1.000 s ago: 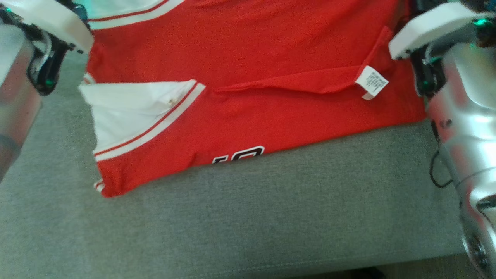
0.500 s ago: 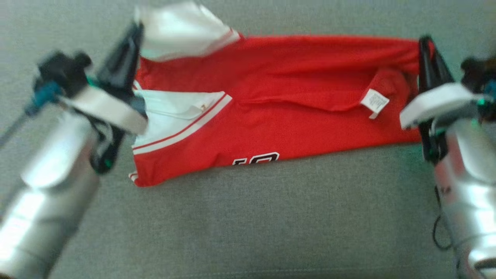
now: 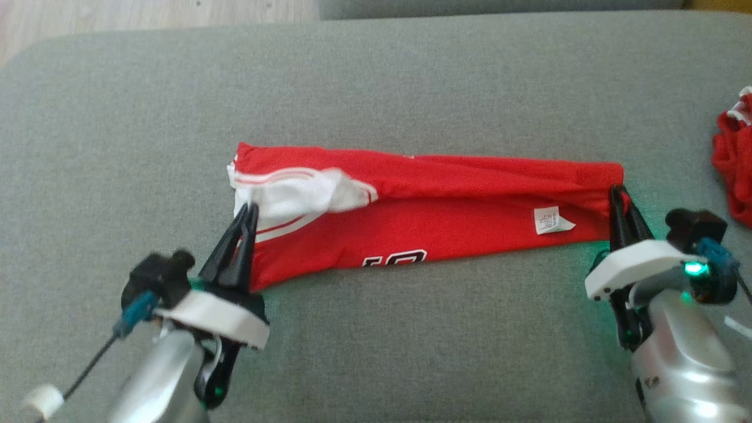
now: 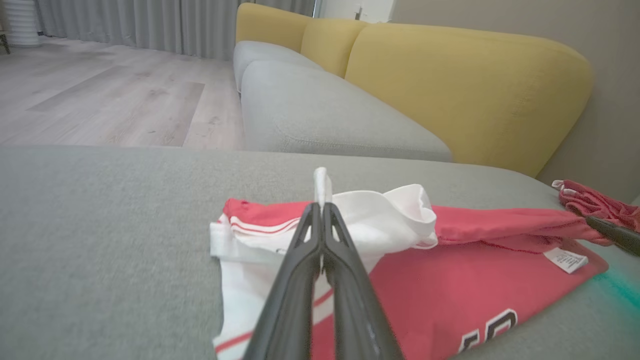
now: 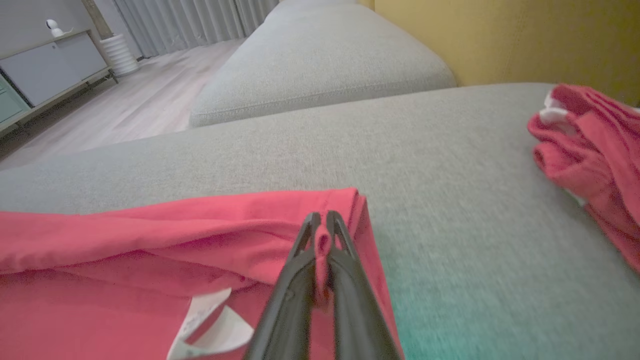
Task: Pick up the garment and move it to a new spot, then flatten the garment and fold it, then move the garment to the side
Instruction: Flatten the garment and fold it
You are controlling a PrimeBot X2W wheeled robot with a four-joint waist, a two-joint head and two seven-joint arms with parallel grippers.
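The left pincer (image 3: 251, 207) and right pincer (image 3: 616, 191) are clamped shut on opposite ends of the shirt (image 3: 446, 220), laid lengthwise between them.

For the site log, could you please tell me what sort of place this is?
Most likely a living room, at home or staged: the red jersey lies on a grey sofa seat with yellow backrests, beside a pale wood-plank floor and floor-length grey curtains.

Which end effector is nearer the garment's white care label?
Right. The right end effector pinches the garment beside the care label; the left end effector pinches its far end.
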